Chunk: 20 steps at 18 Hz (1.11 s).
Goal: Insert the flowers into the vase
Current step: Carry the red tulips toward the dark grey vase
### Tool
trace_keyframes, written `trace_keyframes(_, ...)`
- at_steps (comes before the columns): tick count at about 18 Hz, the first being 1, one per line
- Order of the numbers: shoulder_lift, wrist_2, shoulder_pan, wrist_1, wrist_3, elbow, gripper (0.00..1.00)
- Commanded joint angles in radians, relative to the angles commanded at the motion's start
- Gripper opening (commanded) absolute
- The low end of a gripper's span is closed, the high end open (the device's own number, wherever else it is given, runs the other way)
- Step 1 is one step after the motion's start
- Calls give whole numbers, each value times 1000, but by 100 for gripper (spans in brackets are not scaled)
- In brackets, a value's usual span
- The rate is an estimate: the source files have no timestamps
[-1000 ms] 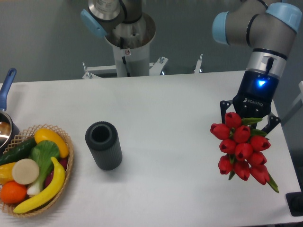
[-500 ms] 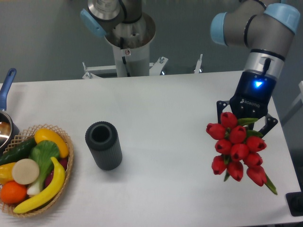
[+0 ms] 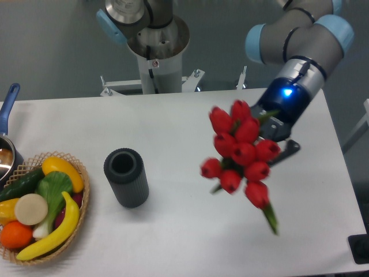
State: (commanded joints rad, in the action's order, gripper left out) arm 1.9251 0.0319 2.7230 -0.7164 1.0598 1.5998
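Note:
The flowers (image 3: 240,153), a tight bunch of red tulip buds with green stems, hang in the air right of the table's middle, tilted with the stems pointing down and right. My gripper (image 3: 275,134) is shut on the flowers from behind; its fingers are mostly hidden by the buds. The vase (image 3: 125,176), a short dark grey ribbed cylinder with its round mouth up, stands upright on the white table to the left of the flowers, well apart from them. Its mouth shows nothing inside.
A woven basket (image 3: 81,203) with banana, orange, cucumber and other fruit sits at the front left. A pot with a blue handle (image 3: 8,109) is at the left edge. The arm's base column (image 3: 155,57) stands behind the table.
My gripper has swung left and upward with the flowers, carrying them from the right edge toward the table's middle. The bunch has tilted. The vase has not moved.

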Motion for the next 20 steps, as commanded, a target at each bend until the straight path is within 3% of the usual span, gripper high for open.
trace_keyframes(10, -112, 56, -131, -2, 9, 136, 40)
trace_keyframes(20, -124, 55, -164, -2, 25, 262, 40)
